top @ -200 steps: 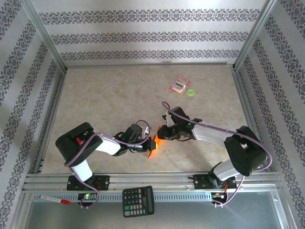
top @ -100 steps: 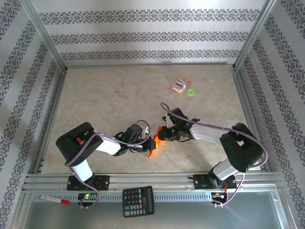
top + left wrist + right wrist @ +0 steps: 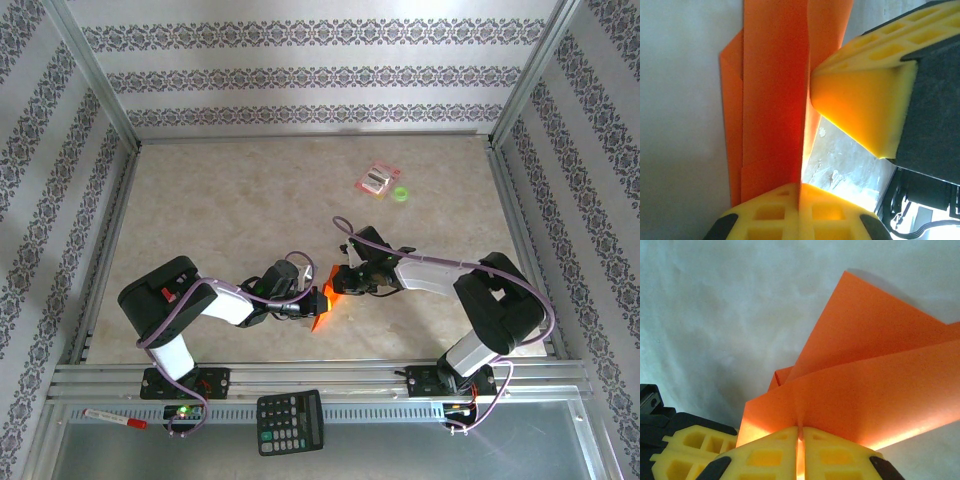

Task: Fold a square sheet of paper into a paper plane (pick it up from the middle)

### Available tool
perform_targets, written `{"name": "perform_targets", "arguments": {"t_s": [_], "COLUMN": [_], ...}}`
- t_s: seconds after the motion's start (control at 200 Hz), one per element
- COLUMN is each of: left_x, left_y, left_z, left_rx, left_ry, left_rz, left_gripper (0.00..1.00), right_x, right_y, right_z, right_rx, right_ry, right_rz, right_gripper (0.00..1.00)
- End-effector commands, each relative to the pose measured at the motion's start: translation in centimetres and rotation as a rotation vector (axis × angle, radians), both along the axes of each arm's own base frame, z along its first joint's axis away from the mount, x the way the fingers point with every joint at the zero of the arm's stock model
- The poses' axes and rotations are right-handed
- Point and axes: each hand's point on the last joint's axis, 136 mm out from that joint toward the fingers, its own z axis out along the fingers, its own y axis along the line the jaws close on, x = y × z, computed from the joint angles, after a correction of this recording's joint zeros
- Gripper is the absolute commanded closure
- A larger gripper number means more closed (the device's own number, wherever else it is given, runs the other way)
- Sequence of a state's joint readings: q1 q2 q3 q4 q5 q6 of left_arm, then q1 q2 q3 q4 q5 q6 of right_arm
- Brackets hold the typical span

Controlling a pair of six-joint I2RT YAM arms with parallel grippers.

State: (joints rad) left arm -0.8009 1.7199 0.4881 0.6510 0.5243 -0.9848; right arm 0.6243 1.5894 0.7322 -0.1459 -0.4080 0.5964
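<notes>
Since a second ago our right arm's elbow has swung leftward, while the right gripper (image 3: 337,286) has stayed about where it was in the top view. We have both pairs of fingers pressed together, each pinching the partly folded orange sheet (image 3: 322,305), just below centre of the top view.

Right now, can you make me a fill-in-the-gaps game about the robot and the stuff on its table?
The folded paper between the arms is ___.
The left hand and the right hand are both ___ on it.
The calculator at the near edge is ___.
Beside the pink-red packet lies a small ___ disc.
Missing words: orange, shut, black, green.
</notes>
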Motion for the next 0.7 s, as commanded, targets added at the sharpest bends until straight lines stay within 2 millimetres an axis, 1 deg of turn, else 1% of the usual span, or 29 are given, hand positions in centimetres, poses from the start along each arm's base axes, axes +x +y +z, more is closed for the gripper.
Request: {"name": "perform_targets", "arguments": {"t_s": [0.0,0.45,0.694], "left_x": [-0.4,-0.6,-0.7], "left_y": [1.4,1.6,1.8], "left_z": [-2.3,-2.9,-3.2], "left_rx": [0.058,0.081,0.092], "left_ry": [0.07,0.105,0.119], "left_rz": [0.031,0.048,0.052], "left_gripper": [1.0,1.0,1.0], "right_x": [1.0,1.7,1.8], "right_y": [-0.5,-1.0,-1.3], "right_z": [-0.3,-1.3,-2.1], "right_rx": [-0.038,-0.065,-0.076], "right_ry": [-0.021,-0.018,-0.002], "right_rz": [-0.006,-0.003,0.0], "right_gripper": [0.89,0.89,0.88]}}
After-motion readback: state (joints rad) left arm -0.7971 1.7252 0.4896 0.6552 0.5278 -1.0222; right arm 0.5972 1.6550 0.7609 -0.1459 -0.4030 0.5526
